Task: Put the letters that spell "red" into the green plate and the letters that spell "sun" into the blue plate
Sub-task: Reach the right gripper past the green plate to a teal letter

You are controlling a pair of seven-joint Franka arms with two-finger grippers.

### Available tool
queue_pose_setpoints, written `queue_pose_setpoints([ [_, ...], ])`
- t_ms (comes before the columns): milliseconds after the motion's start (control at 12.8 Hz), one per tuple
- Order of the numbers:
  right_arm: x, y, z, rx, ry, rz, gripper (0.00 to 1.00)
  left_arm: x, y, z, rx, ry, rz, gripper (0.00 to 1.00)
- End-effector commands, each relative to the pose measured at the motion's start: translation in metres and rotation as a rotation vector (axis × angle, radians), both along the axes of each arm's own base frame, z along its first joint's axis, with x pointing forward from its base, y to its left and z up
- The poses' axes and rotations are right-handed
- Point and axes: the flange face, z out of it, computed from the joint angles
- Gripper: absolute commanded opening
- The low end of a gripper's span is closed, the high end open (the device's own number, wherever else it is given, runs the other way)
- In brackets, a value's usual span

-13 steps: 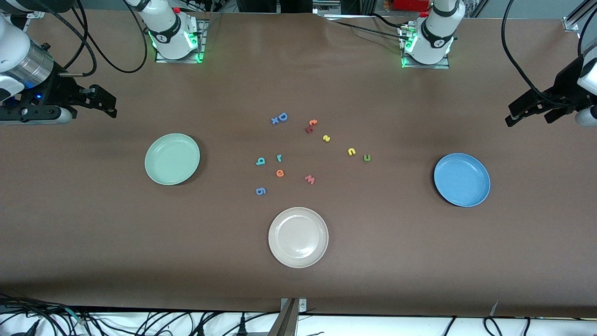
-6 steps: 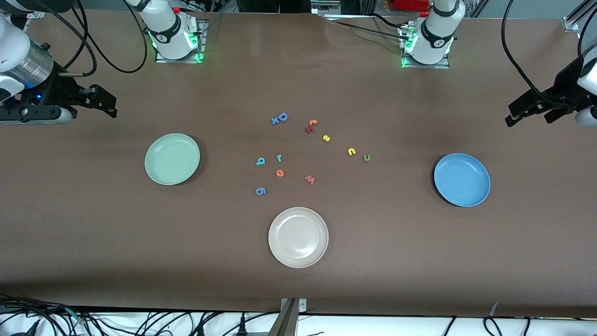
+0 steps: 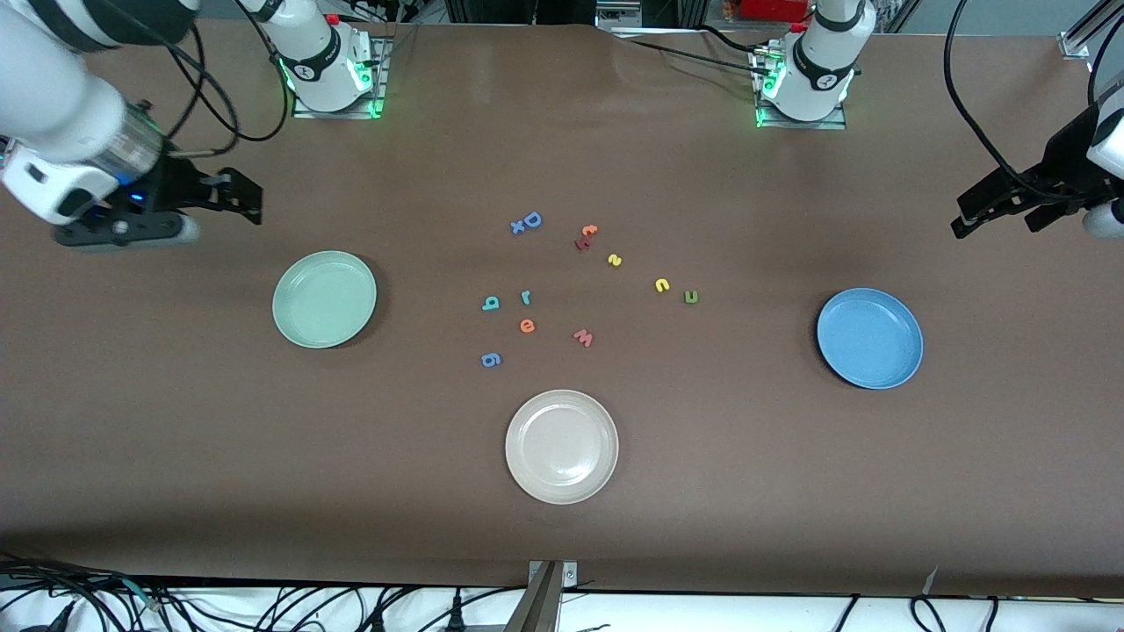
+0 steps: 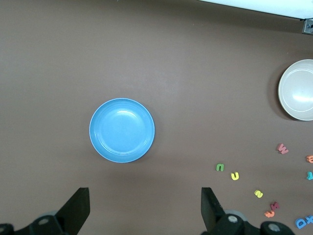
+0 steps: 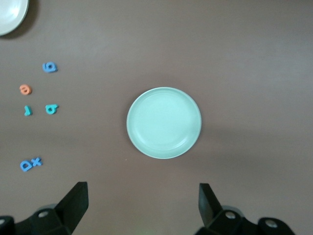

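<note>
Right gripper (image 3: 230,197): jaws spread wide, empty, in the air over bare table near the right arm's end, just off the green plate (image 3: 324,298) on the side toward the bases. In the right wrist view both fingers (image 5: 73,200) frame the plate from above, camera looking straight down.

Left gripper (image 3: 997,206): jaws spread wide, empty, over the table edge at the left arm's end; this arm waits. The blue plate (image 3: 869,338) lies under its view, between the fingers (image 4: 212,208).

"red" letters, all flat on the table near its middle, none in a plate:
- d (image 3: 490,304), teal, closest of the three to the green plate.
- r (image 3: 526,297), teal, just beside d.
- e (image 3: 527,326), orange, nearer the front camera than r.

"sun" letters, also flat near the middle, strung toward the blue plate:
- s (image 3: 615,260), yellow.
- n (image 3: 662,284), yellow.
- u (image 3: 691,297), dark green, closest to the blue plate.

Governing relation: the "red" group lies from the right gripper past the green plate, toward table centre; the right arm is the nearer one. Each letter is tiny and low, so the likely approach is vertical.

Also present: beige plate (image 3: 561,446), by the front edge.
</note>
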Motion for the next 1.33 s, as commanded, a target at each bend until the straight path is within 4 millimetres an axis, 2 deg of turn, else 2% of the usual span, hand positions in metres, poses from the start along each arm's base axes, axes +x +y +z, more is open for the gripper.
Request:
queue_pose_setpoints([
  [0, 0.009, 0.014, -0.010, -0.013, 0.001, 0.022, 1.00, 0.002, -0.001, 0.005, -0.013, -0.010, 0.008, 1.00],
  [156, 0.016, 0.032, -0.040, -0.013, 0.041, 0.051, 1.00, 0.002, -0.001, 0.005, -0.012, -0.010, 0.008, 1.00],
  [312, 0.017, 0.070, -0.068, -0.012, 0.063, 0.108, 1.00, 0.002, -0.001, 0.005, -0.013, -0.010, 0.008, 1.00],
  [624, 0.014, 0.133, -0.119, -0.043, 0.070, -0.020, 1.00, 0.002, -0.002, 0.005, -0.013, -0.010, 0.007, 1.00],
  [781, 0.017, 0.155, -0.147, -0.039, 0.055, -0.099, 1.00, 0.002, 0.000, 0.005, -0.013, -0.010, 0.010, 1.00],
  [937, 0.014, 0.177, -0.164, -0.035, 0.037, -0.133, 1.00, 0.002, -0.001, 0.005, -0.013, -0.010, 0.008, 1.00],
  [1249, 0.011, 0.206, -0.203, -0.034, 0.025, -0.212, 1.00, 0.003, 0.000, 0.003, -0.013, -0.007, 0.011, 1.00],
])
